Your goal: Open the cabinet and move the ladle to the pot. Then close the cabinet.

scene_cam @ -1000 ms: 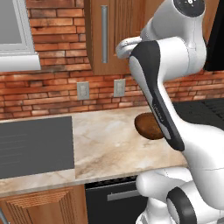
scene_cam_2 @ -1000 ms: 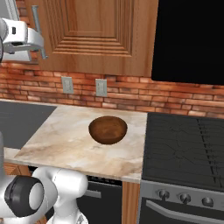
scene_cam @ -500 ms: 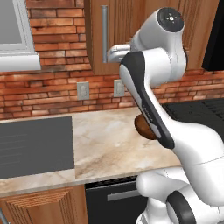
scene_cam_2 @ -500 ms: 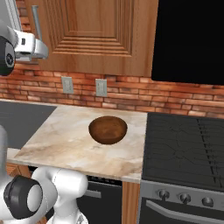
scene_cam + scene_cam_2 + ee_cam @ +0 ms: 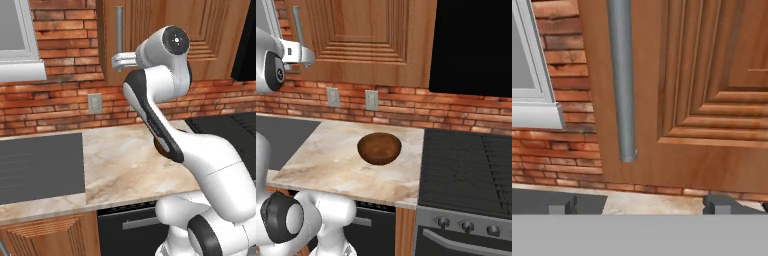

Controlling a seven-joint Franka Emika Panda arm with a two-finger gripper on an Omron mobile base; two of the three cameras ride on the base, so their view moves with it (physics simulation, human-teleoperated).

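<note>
My hand (image 5: pixel 640 205) is hovering spread wide, gripping nothing, just short of the long vertical silver bar handle (image 5: pixel 622 80) on the wall-hung medium-brown wooden cabinet (image 5: pixel 712 100). I am keeping the fingertips (image 5: pixel 562 206) apart so they can straddle the bar, which is sitting at about twelve o'clock in the hand view. The door is closed, so I judge the ladle is inside. A round dark-brown wooden bowl (image 5: pixel 379 148) is resting on the marble tabletop (image 5: pixel 331 160). Compared with a second ago, the wrist has swung toward the handle.

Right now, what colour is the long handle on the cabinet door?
Silvery grey; the handle shows best in the hand view.
</note>
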